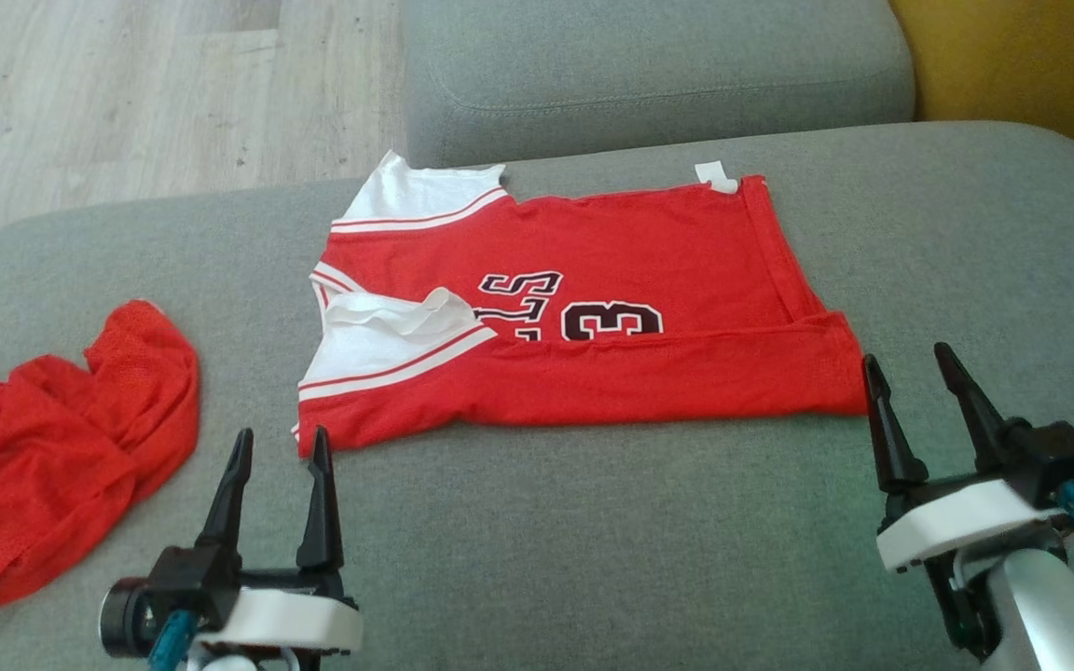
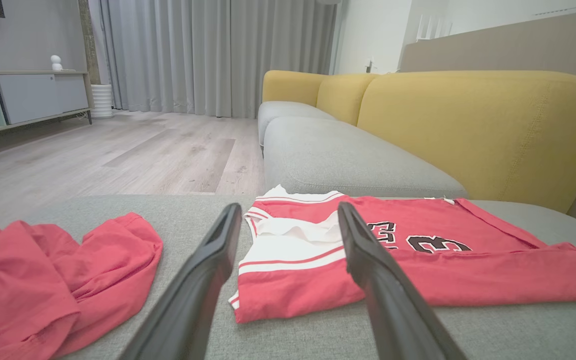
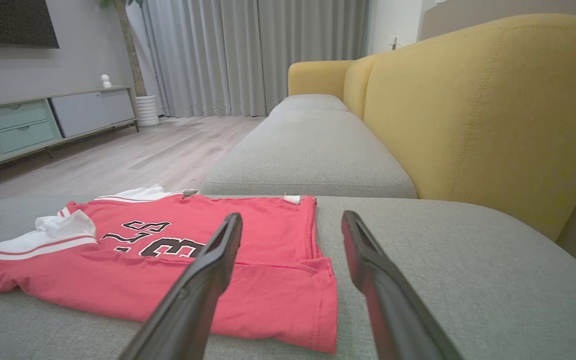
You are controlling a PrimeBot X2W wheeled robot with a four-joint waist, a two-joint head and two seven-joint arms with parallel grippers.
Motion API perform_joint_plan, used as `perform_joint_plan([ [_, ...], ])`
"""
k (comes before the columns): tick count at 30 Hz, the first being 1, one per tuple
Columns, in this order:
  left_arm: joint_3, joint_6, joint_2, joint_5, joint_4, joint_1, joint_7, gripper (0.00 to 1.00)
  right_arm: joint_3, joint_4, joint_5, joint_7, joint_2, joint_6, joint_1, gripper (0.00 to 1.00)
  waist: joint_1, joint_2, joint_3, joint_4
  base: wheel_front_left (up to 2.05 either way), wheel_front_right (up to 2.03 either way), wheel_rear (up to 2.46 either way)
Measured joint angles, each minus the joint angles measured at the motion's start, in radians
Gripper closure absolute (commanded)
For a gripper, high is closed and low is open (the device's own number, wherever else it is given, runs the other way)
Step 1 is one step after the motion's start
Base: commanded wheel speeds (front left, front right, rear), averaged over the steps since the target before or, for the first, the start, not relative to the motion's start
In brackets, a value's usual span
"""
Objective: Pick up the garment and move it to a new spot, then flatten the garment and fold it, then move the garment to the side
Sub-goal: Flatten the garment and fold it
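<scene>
From the head camera I see the red jersey [image 1: 584, 308] lying flat on the grey seat cushion [image 1: 593, 522], stretched crosswise: its white shoulders and striped sleeves point toward my left, its hem toward my right. The near long edge is folded up over the front, so the fold covers the lower part of the black lettering and number. A small white tag [image 1: 716, 175] sticks out at the far right corner of the hem. My left tool [image 1: 281, 433] sits at the lower left with its two dark fingers apart and nothing between them, the tips just short of the jersey's near left corner. In the left wrist view that striped corner shows in the gap between the fingers. My right tool [image 1: 905, 354] is at the lower right, fingers likewise spread and empty, with one tip just beside the near right corner of the hem; I cannot tell whether it touches the cloth. A second, crumpled red garment [image 1: 61, 438] lies well apart on the left side of the same cushion. Beyond the jersey is another grey cushion [image 1: 649, 75], with the yellow backrest [image 1: 1012, 65] to the right and the wooden floor [image 1: 127, 93] to the left.
</scene>
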Motion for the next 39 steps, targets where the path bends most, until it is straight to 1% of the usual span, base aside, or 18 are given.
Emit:
perform_joint_plan([
  [4,0.021,-0.024,-0.012,0.026,0.056,-0.007,0.000,0.00,-0.015,-0.018,-0.023,0.000,0.009,0.000,0.003,0.00,0.0000,0.0000,0.007,-0.007,0.00,0.00,0.00],
  [8,0.026,-0.024,-0.014,0.052,0.174,-0.041,0.000,0.00,-0.016,-0.029,-0.037,0.000,0.009,0.000,0.002,0.00,0.0000,0.0000,0.021,-0.017,0.00,0.00,0.00],
  [14,0.030,-0.024,-0.015,0.061,0.354,-0.178,0.000,0.00,-0.009,-0.046,-0.045,0.000,0.009,0.000,-0.007,0.00,0.0002,0.0000,0.059,-0.033,0.00,0.00,0.00],
  [16,0.030,-0.022,-0.015,0.065,0.418,-0.230,0.018,0.00,-0.005,-0.050,-0.045,0.000,0.009,0.000,-0.020,0.00,0.0002,0.0000,0.074,-0.039,0.00,0.00,0.00],
  [18,0.038,-0.007,-0.014,0.067,0.482,-0.277,0.043,0.00,0.002,-0.058,-0.045,0.001,0.008,0.000,-0.038,0.00,0.0002,0.0000,0.090,-0.047,0.00,0.00,0.00],
  [22,0.044,0.002,-0.006,0.066,0.602,-0.357,0.090,0.00,0.021,-0.069,-0.045,0.002,0.008,0.000,-0.068,0.00,0.0003,0.0000,0.121,-0.062,0.00,0.00,0.00],
  [26,0.043,0.002,0.001,0.067,0.690,-0.418,0.118,0.00,0.028,-0.072,-0.045,0.002,0.008,0.000,-0.081,0.00,0.0003,0.0000,0.146,-0.076,0.00,0.00,0.00],
  [28,0.038,-0.004,0.002,0.067,0.722,-0.445,0.134,0.00,0.029,-0.071,-0.045,0.002,0.008,0.000,-0.081,0.00,0.0003,0.0000,0.151,-0.080,0.00,0.00,0.00],
  [29,0.034,-0.012,0.004,0.067,0.737,-0.459,0.143,0.12,0.028,-0.071,-0.045,0.002,0.008,0.000,-0.081,0.00,0.0002,0.0000,0.153,-0.082,0.00,0.00,0.00],
  [30,0.029,-0.022,0.005,0.067,0.747,-0.469,0.147,0.67,0.027,-0.070,-0.045,0.002,0.008,0.000,-0.081,0.00,0.0002,0.0000,0.153,-0.082,0.00,0.00,0.00],
  [31,0.022,-0.031,0.005,0.067,0.758,-0.478,0.149,1.00,0.023,-0.066,-0.045,0.002,0.008,0.000,-0.081,0.00,0.0002,0.0000,0.153,-0.081,0.00,0.00,0.00],
  [33,0.010,-0.052,0.003,0.067,0.767,-0.483,0.137,1.00,0.007,-0.053,-0.049,0.007,0.009,0.000,-0.081,0.00,0.0001,0.0000,0.150,-0.078,0.00,0.00,0.00],
  [36,0.004,-0.051,-0.006,0.067,0.771,-0.480,0.078,1.00,-0.036,-0.008,-0.082,0.054,0.010,0.000,-0.083,0.00,0.0002,0.0000,0.142,-0.067,0.00,0.00,0.00],
  [39,0.000,-0.051,-0.009,0.068,0.748,-0.477,0.030,1.00,-0.121,0.065,-0.091,0.114,0.041,0.000,-0.103,0.00,0.0001,0.0000,0.133,-0.051,0.00,0.00,0.00],
])
